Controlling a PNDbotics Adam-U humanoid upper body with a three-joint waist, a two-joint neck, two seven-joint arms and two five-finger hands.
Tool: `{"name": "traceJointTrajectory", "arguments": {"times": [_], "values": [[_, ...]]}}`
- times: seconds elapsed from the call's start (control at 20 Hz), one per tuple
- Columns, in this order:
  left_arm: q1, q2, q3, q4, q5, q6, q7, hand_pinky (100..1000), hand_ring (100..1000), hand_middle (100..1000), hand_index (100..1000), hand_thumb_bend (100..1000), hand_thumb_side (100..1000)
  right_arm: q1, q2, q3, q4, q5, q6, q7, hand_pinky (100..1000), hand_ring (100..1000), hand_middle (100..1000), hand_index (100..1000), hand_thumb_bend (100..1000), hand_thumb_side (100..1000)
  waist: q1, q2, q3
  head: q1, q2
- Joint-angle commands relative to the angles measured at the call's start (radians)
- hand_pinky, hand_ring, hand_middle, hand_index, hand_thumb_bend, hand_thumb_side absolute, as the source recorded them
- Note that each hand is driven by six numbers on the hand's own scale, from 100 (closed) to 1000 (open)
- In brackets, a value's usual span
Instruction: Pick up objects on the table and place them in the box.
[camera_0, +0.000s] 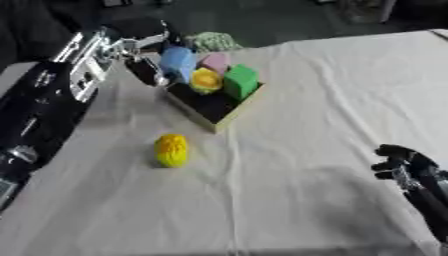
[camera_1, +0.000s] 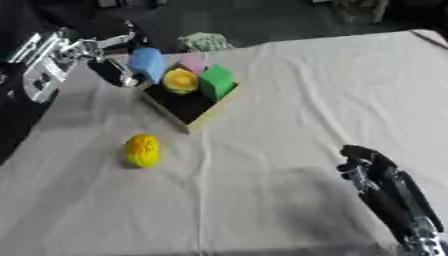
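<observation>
A yellow, ribbed, corn-like object (camera_0: 171, 149) lies on the white cloth in front of the box. The shallow wooden box (camera_0: 229, 117) stands at the back centre. It holds a green block (camera_0: 241, 81), a pink piece (camera_0: 214, 62) and a yellow-orange round thing (camera_0: 206, 80). A light blue block (camera_0: 178, 62) is held in the air by the box's left corner, with my left hand (camera_0: 144, 70) curled round it from the left and above. My right hand (camera_1: 363, 160) rests low at the right, fingers relaxed and holding nothing.
A green and white patterned object (camera_0: 213, 41) lies behind the box at the table's far edge. The cloth-covered table (camera_0: 306, 150) spreads wide between the box and my right hand. My left arm (camera_0: 52, 100) crosses the left side.
</observation>
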Motion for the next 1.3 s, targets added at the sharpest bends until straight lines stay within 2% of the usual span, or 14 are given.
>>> {"name": "traceJointTrajectory", "arguments": {"times": [0.05, 0.4, 0.65, 0.8, 0.9, 0.95, 1.15, 1.3], "values": [[-0.029, -0.03, -0.004, 0.041, -0.042, -0.016, 0.022, 730, 619, 588, 708, 280, 153, -0.016, -0.001, 0.005, -0.01, -0.011, -0.002, 0.009, 694, 693, 758, 809, 100, 639, -0.007, -0.007, -0.01, 0.009, 0.005], [-0.029, -0.083, 0.009, 0.138, -0.106, -0.027, 0.102, 728, 655, 638, 750, 334, 176, -0.028, -0.001, 0.007, -0.007, -0.013, 0.0, 0.012, 694, 692, 758, 809, 100, 636, -0.008, 0.0, -0.032, 0.006, 0.005], [-0.028, -0.102, 0.01, 0.167, -0.138, -0.035, 0.17, 755, 732, 746, 827, 388, 197, -0.029, 0.0, 0.006, -0.007, -0.015, 0.0, 0.012, 694, 692, 758, 809, 100, 640, -0.009, 0.003, -0.036, 0.004, 0.005], [-0.027, -0.111, 0.009, 0.18, -0.165, -0.037, 0.213, 766, 753, 768, 845, 428, 214, -0.03, 0.001, 0.005, -0.006, -0.016, 0.001, 0.011, 694, 692, 757, 809, 100, 643, -0.011, 0.006, -0.038, 0.005, 0.005], [-0.027, -0.118, 0.008, 0.19, -0.181, -0.04, 0.236, 781, 775, 795, 867, 488, 244, -0.031, 0.002, 0.005, -0.006, -0.016, 0.002, 0.01, 694, 692, 757, 809, 100, 642, -0.012, 0.008, -0.04, 0.006, 0.005], [-0.027, -0.121, 0.008, 0.195, -0.188, -0.043, 0.246, 784, 784, 812, 879, 553, 277, -0.032, 0.002, 0.005, -0.006, -0.016, 0.002, 0.01, 694, 692, 757, 809, 100, 642, -0.013, 0.009, -0.041, 0.007, 0.005], [-0.022, -0.12, 0.003, 0.187, -0.195, -0.055, 0.284, 794, 797, 829, 893, 712, 365, -0.032, 0.003, 0.004, -0.005, -0.016, 0.005, 0.01, 694, 692, 757, 810, 100, 649, -0.016, 0.011, -0.042, 0.004, 0.005], [-0.02, -0.095, 0.006, 0.148, -0.166, -0.054, 0.3, 787, 792, 821, 892, 747, 402, -0.031, 0.004, 0.001, -0.004, -0.013, 0.007, 0.008, 694, 692, 758, 810, 100, 648, -0.017, 0.01, -0.038, -0.001, 0.005]]}}
